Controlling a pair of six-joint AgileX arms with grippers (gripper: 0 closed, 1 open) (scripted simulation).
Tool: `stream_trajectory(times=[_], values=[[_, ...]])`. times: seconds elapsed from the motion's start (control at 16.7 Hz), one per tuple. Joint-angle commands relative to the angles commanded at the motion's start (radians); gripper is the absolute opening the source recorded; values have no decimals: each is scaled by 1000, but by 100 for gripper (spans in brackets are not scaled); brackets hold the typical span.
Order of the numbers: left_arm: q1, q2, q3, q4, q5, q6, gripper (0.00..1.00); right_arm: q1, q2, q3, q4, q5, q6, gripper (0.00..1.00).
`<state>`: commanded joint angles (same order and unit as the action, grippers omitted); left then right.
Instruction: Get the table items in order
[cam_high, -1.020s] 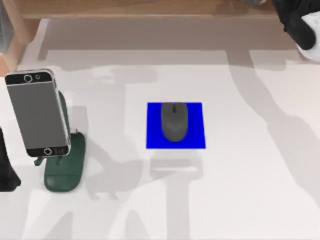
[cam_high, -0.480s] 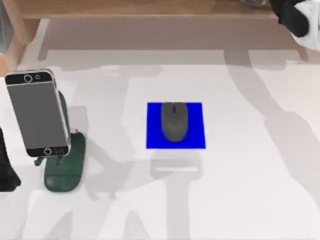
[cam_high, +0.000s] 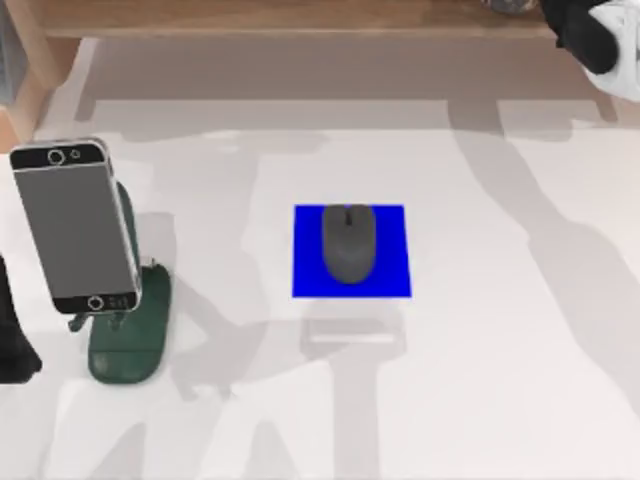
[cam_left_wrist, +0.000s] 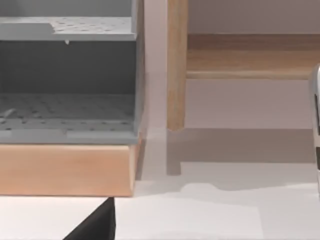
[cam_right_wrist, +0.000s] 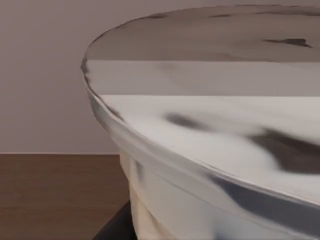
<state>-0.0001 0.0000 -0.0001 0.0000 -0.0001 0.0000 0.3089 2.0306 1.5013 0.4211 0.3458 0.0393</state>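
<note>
Spreading across nearly the whole top view, the white table (cam_high: 480, 380) carries the arms' grey shadows. Along its far edge runs a wooden shelf (cam_high: 300, 15), and in the left wrist view a grey perforated rack (cam_left_wrist: 67, 75) sits on a wooden base beside a wooden post (cam_left_wrist: 176, 65).

At the table's left side a smartphone (cam_high: 75, 226) with a silver rim and grey screen leans tilted on a dark green stand (cam_high: 128, 335), whose foot rests on the tabletop. Near the centre lies a blue mat (cam_high: 351, 251), flat on the table, and the dark grey mouse (cam_high: 348, 242) rests on it, inside its edges.

The right arm (cam_high: 595, 40) reaches to the far right corner of the top view, over the shelf edge, well apart from the mouse and the phone. Its wrist camera sits very close to the milk-tea cup (cam_right_wrist: 200, 150), whose pale wall and broad lid rim show against a brown wooden surface. The cup is just beside the right gripper, but whether the fingers are around it cannot be told.

The left arm (cam_high: 12, 345) is parked at the left edge of the table, just beside the stand; the state of its gripper cannot be told either.
</note>
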Motion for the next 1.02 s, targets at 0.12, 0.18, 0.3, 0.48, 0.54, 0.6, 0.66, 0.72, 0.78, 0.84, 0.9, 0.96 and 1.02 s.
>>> stream_trajectory(times=[0.12, 0.18, 0.3, 0.48, 0.54, 0.6, 0.66, 0.72, 0.78, 0.84, 0.9, 0.96, 1.02], values=[[0, 0, 0, 0, 0, 0, 100, 0, 0, 0, 0, 0, 0, 15], [0, 0, 0, 0, 0, 0, 100, 0, 0, 0, 0, 0, 0, 23], [0, 0, 0, 0, 0, 0, 100, 0, 0, 0, 0, 0, 0, 38], [0, 0, 0, 0, 0, 0, 100, 0, 0, 0, 0, 0, 0, 60], [0, 0, 0, 0, 0, 0, 100, 0, 0, 0, 0, 0, 0, 68], [0, 0, 0, 0, 0, 0, 100, 0, 0, 0, 0, 0, 0, 75], [0, 0, 0, 0, 0, 0, 100, 0, 0, 0, 0, 0, 0, 83], [0, 0, 0, 0, 0, 0, 100, 0, 0, 0, 0, 0, 0, 90], [0, 0, 0, 0, 0, 0, 100, 0, 0, 0, 0, 0, 0, 98], [0, 0, 0, 0, 0, 0, 100, 0, 0, 0, 0, 0, 0, 100], [0, 0, 0, 0, 0, 0, 100, 0, 0, 0, 0, 0, 0, 100], [0, 0, 0, 0, 0, 0, 100, 0, 0, 0, 0, 0, 0, 100], [0, 0, 0, 0, 0, 0, 100, 0, 0, 0, 0, 0, 0, 100]])
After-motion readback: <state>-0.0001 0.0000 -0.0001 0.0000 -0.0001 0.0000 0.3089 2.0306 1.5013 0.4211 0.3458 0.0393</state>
